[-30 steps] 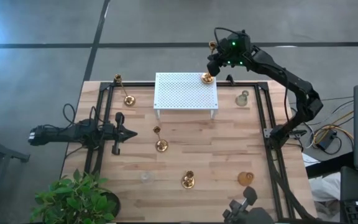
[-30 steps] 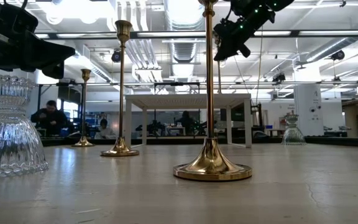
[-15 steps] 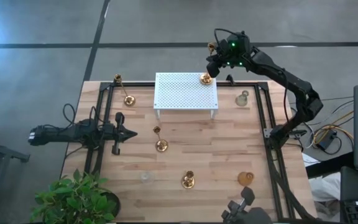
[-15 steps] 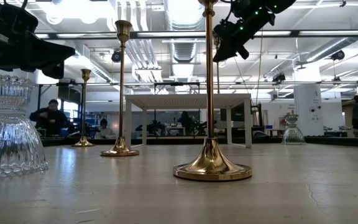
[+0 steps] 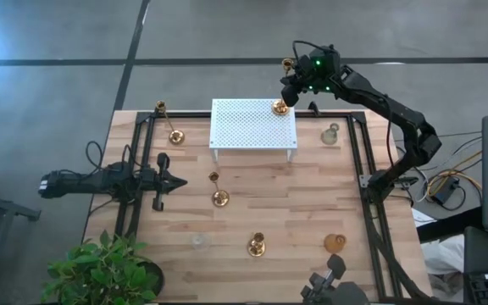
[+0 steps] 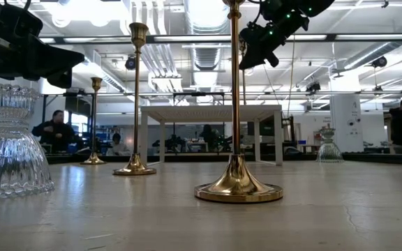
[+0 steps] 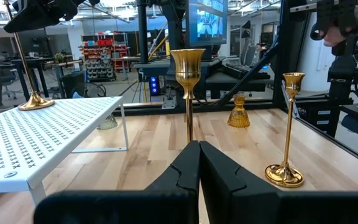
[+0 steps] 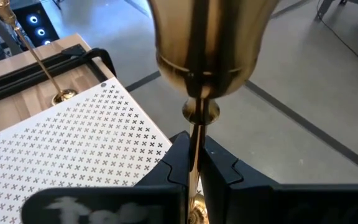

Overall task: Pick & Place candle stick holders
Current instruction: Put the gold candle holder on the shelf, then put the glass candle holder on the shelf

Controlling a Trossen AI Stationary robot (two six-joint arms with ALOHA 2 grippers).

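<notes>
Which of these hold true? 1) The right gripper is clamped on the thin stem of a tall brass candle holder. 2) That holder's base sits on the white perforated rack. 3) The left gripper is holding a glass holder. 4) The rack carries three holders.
1) True: the right gripper is shut on the thin stem of the tall brass candle holder.
2) True: its round base rests on the white perforated rack, at a back corner.
3) False: the left gripper is shut and holds nothing, well above the wooden table.
4) False: only that one holder stands on the rack.
</notes>
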